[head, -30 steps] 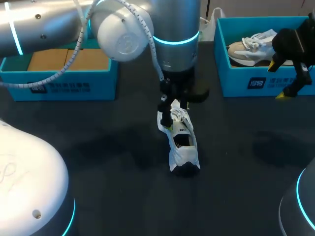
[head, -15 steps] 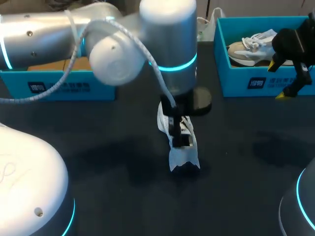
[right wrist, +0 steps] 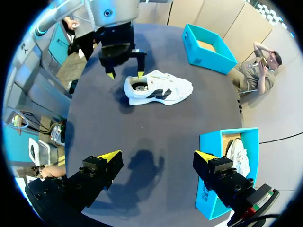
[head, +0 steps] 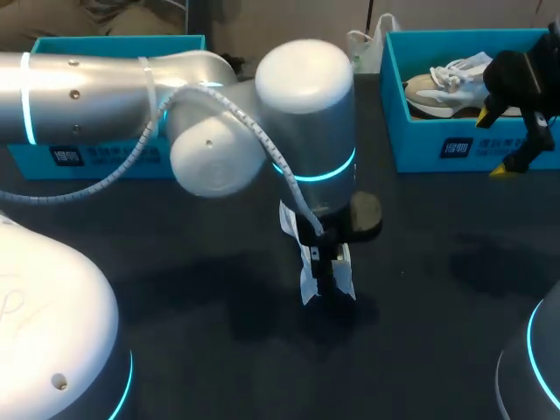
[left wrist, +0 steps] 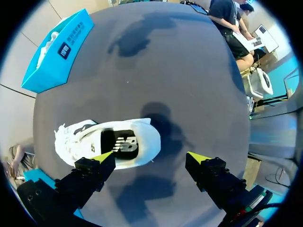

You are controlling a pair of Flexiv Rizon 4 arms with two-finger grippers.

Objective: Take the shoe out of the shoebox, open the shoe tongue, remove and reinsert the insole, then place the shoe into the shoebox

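Note:
A white shoe (head: pixel 307 273) stands on its sole on the dark table, mostly hidden under my left arm in the head view. In the left wrist view the shoe (left wrist: pixel 80 139) shows its opening and the dark insole (left wrist: pixel 124 143) with a white mark. My left gripper (left wrist: pixel 150 158) hangs open just above it, one fingertip (left wrist: pixel 102 156) over the heel end, the other over bare table. The right wrist view shows the left gripper (right wrist: pixel 126 74) at the shoe's (right wrist: pixel 161 88) heel. My right gripper (right wrist: pixel 158 155) is open and holds nothing, up by the right shoebox (head: pixel 437 140).
The right shoebox (right wrist: pixel 210 189) holds a second light shoe (head: pixel 446 83). Another blue shoebox (head: pixel 105 153) stands at the back left, behind my left arm, with a brown bottom (right wrist: pixel 207 45). A white bag (head: pixel 363 44) sits between the boxes at the back.
My left arm has swung toward the near side along the shoe, so its wrist now covers most of it. The shoe and the right arm have stayed put.

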